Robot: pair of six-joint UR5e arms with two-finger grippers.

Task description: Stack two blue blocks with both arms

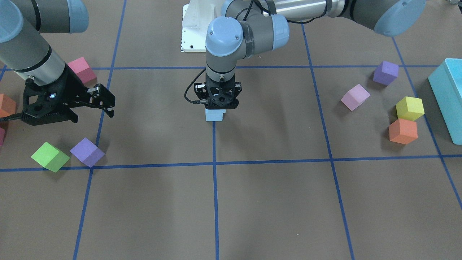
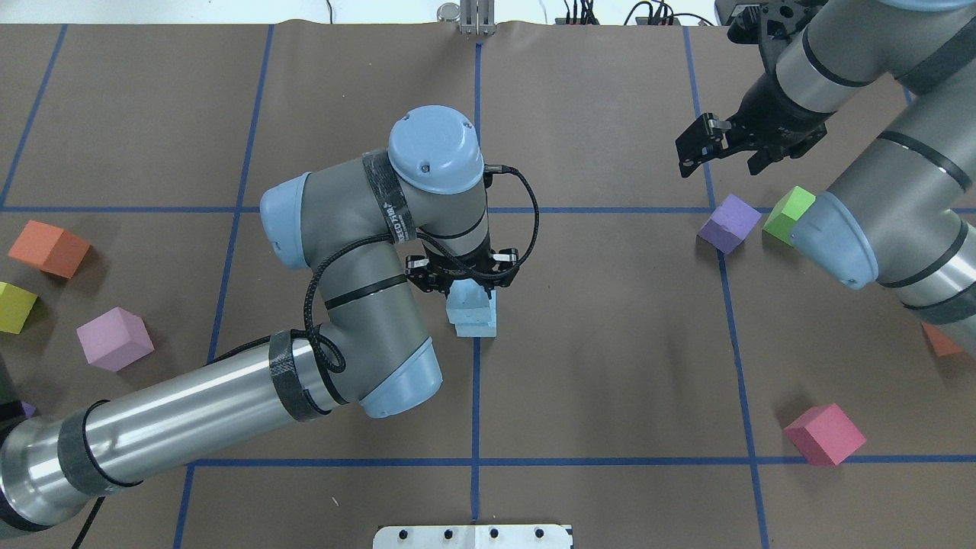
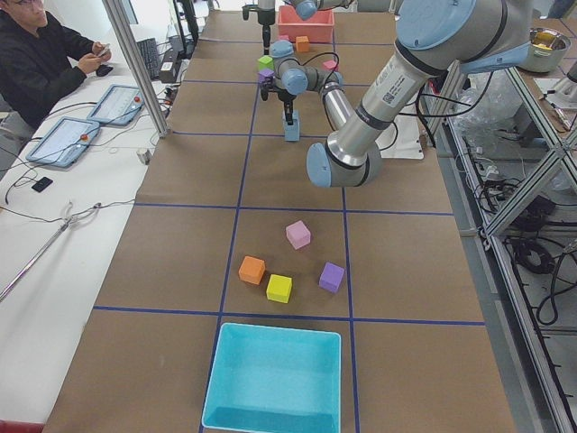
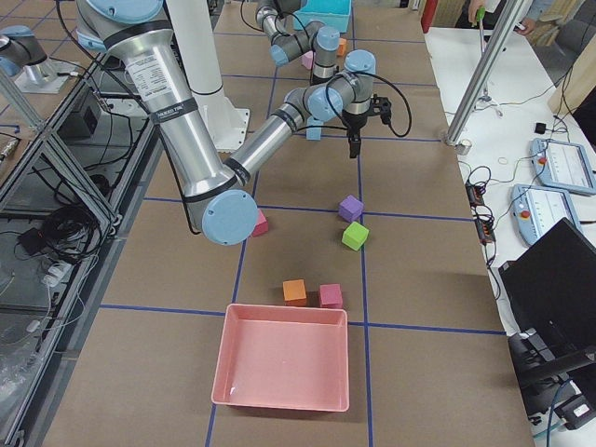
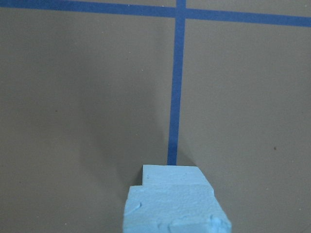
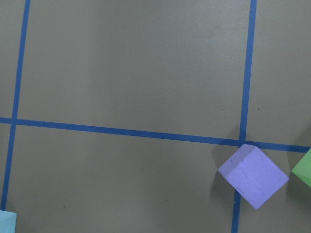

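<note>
Blocks (image 2: 474, 314), both blue, sit stacked and slightly offset mid worktop (image 2: 610, 366) under our left tool (image 2: 462, 280); it grips the top one. Our right tool (image 2: 695, 146) hangs wide, well apart.

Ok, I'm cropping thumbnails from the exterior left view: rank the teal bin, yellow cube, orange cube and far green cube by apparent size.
1. teal bin, clearly largest.
2. yellow cube and orange cube: alike, not ranked.
3. green cube: smallest, likely just from being farthest away.
</note>
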